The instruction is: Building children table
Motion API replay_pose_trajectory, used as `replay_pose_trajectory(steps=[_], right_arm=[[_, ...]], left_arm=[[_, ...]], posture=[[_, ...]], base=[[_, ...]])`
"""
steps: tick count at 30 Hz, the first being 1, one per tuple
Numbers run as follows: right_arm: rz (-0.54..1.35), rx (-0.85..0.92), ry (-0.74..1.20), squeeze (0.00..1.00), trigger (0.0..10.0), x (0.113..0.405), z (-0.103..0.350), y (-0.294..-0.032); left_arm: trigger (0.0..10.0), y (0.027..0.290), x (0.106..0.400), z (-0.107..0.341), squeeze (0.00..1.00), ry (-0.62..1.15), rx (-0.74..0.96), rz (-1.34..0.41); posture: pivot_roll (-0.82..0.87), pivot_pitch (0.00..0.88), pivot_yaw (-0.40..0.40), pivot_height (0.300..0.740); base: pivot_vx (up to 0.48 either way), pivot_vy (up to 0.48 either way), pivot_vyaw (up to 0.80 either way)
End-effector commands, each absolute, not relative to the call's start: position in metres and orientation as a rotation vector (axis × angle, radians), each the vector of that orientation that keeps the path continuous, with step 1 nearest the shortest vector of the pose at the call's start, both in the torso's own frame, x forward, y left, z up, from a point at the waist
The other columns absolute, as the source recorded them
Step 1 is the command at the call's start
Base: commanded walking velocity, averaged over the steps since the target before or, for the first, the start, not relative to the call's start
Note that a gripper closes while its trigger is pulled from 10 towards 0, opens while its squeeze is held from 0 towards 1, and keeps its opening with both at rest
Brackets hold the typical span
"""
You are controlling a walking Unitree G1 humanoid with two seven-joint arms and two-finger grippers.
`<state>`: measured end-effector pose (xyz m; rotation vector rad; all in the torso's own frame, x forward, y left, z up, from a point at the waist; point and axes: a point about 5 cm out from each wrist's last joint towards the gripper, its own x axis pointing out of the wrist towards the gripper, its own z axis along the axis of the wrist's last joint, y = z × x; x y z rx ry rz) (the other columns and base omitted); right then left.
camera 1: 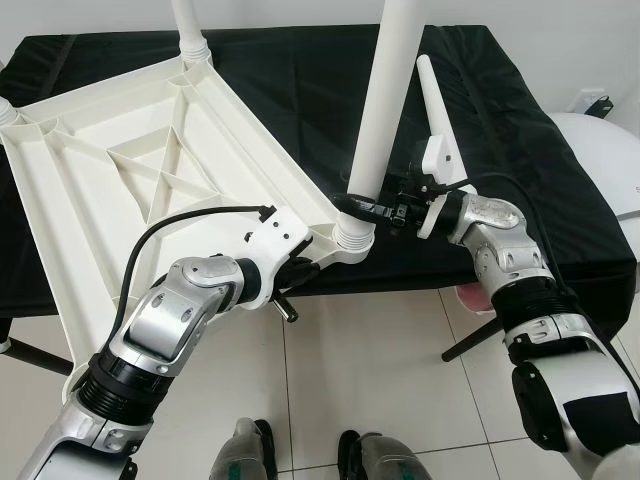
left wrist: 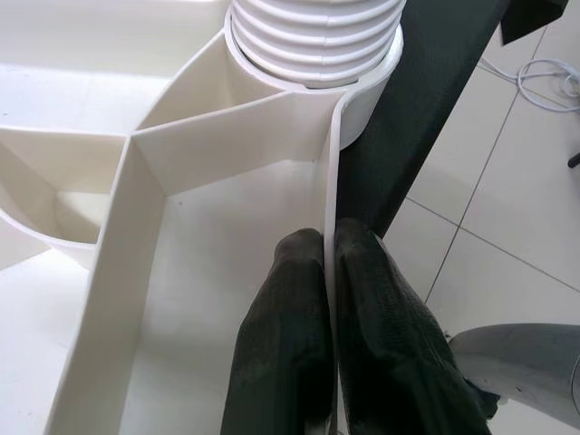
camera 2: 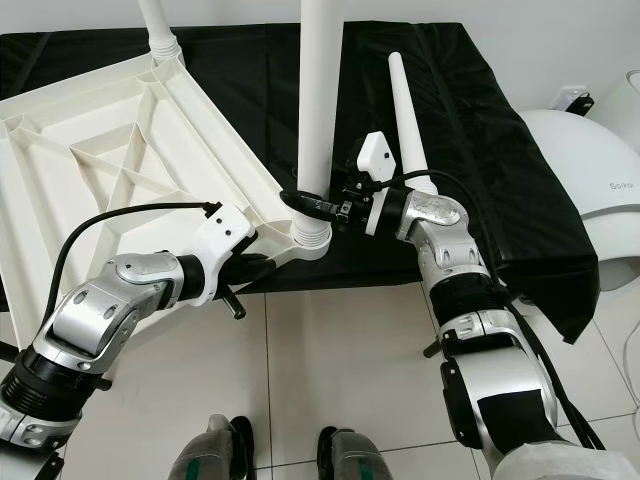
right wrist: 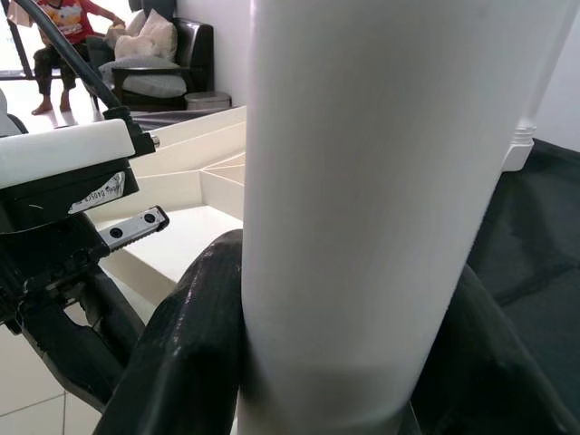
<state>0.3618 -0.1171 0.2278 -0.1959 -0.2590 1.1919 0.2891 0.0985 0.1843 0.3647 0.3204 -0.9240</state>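
Observation:
The white plastic tabletop (camera 1: 130, 150) lies upside down on a black-covered surface, ribs facing up. At its near corner a white leg (camera 1: 385, 100) stands upright in the ribbed socket (camera 1: 352, 235). My right gripper (camera 1: 362, 207) is shut around this leg just above the socket; its fingers (right wrist: 190, 344) wrap the tube on both sides. My left gripper (left wrist: 328, 245) is shut on the tabletop's thin rim wall (left wrist: 332, 163) just beside that socket. Another leg (camera 1: 188, 30) stands in the far corner. A loose tapered leg (camera 2: 407, 115) lies on the cloth behind my right wrist.
The black cloth (camera 1: 520, 200) hangs over the front edge above a tiled floor (camera 1: 380, 380). A white rounded appliance (camera 2: 590, 170) stands at the right. A black stand leg (camera 1: 470, 340) angles across the floor. A person (right wrist: 63, 27) sits far back.

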Motion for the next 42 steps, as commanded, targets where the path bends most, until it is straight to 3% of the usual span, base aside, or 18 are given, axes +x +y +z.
replay_pose_trajectory(steps=[1, 29, 42], right_arm=[[1.185, -0.212, -0.174, 0.00, 10.0, 0.363, 0.212, -0.119], [1.155, -0.193, -0.207, 0.00, 10.0, 0.364, 0.209, -0.121], [1.016, -0.124, -0.313, 0.00, 10.0, 0.359, 0.218, -0.129]], left_arm=[[10.0, 0.101, 0.286, 0.192, 0.00, 0.293, 0.355, -0.925], [10.0, 0.098, 0.282, 0.195, 0.00, 0.289, 0.348, -0.930], [10.0, 0.096, 0.283, 0.195, 0.00, 0.288, 0.345, -0.936]], posture=[[-0.01, 0.197, -0.026, 0.740], [-0.01, 0.200, -0.028, 0.740], [-0.02, 0.189, -0.026, 0.740]], base=[[0.000, 0.000, 0.00], [0.000, 0.000, 0.00], [0.000, 0.000, 0.00]])
